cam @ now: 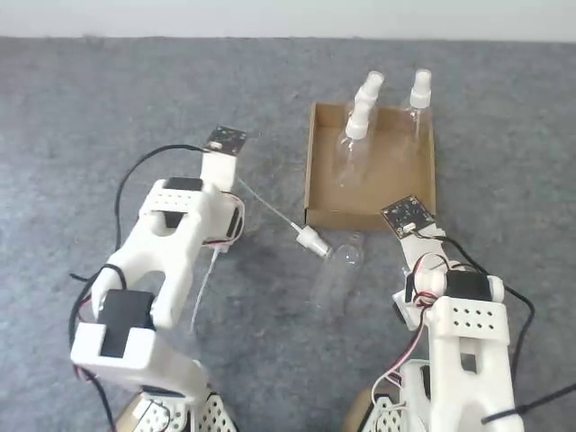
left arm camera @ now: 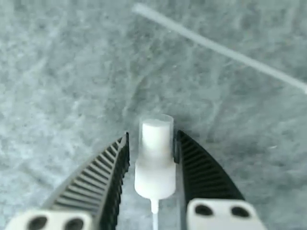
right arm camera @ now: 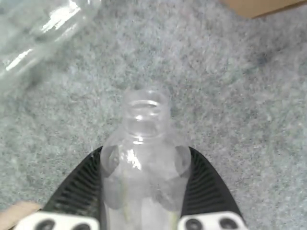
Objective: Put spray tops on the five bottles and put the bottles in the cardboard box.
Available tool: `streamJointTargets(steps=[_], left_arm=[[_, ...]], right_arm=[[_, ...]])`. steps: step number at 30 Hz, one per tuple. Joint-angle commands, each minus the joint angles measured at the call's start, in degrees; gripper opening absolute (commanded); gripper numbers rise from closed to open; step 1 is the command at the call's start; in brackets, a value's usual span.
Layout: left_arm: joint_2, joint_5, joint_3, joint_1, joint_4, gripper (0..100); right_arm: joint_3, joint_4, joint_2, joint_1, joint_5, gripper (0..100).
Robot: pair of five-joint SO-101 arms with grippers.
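Observation:
My left gripper (left arm camera: pixel 152 136) is shut on a white spray top (left arm camera: pixel 154 165), held just above the carpet; its thin tube (cam: pixel 205 288) hangs beside the left arm (cam: pixel 171 243). A clear uncapped bottle (right arm camera: pixel 144 163) lies on its side in my right gripper (right arm camera: pixel 145 151), which is shut on its shoulders. A second spray top (cam: pixel 313 240) lies on the carpet just outside the box's near left corner, with its long tube (left arm camera: pixel 216 48) stretched out. Beside it lies a second uncapped clear bottle (cam: pixel 337 265), on its side. Three capped bottles (cam: pixel 355 135) are in the cardboard box (cam: pixel 315 162).
Grey carpet covers the whole table. The box's near corner (right arm camera: pixel 259 5) is just beyond the held bottle, and the lying bottle (right arm camera: pixel 38 33) is close to it. The right arm (cam: pixel 459 324) is in front of the box. Open carpet lies to the far left.

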Motion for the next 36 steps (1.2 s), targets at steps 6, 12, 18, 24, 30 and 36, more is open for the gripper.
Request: streamJointTargets(steps=[6, 12, 18, 24, 30, 36], left_arm=[[-0.5, -0.6, -1.2, -0.8, 0.4, 14], [-0.5, -0.5, -1.5, -0.8, 0.4, 14], [-0.5, -0.5, -1.5, 0.5, 0.5, 18], [-0.7, -0.5, -1.4, 0.4, 0.5, 9], [-3.8, -0.5, -3.2, 0.5, 3.3, 3], [-17.2, -0.5, -6.0, 0.1, 10.5, 1]], right_arm=[[-0.4, -0.6, -1.3, 0.3, 1.3, 0.9], [-0.4, -0.6, -1.4, 0.3, 1.4, 0.9], [-0.4, -0.7, -1.5, 0.3, 1.4, 0.9], [-0.4, -0.6, -1.5, 0.3, 1.4, 0.9], [-1.9, -0.6, -1.6, -1.4, 1.4, 0.9], [-8.1, -0.5, -1.6, -10.5, 1.1, 0.8]])
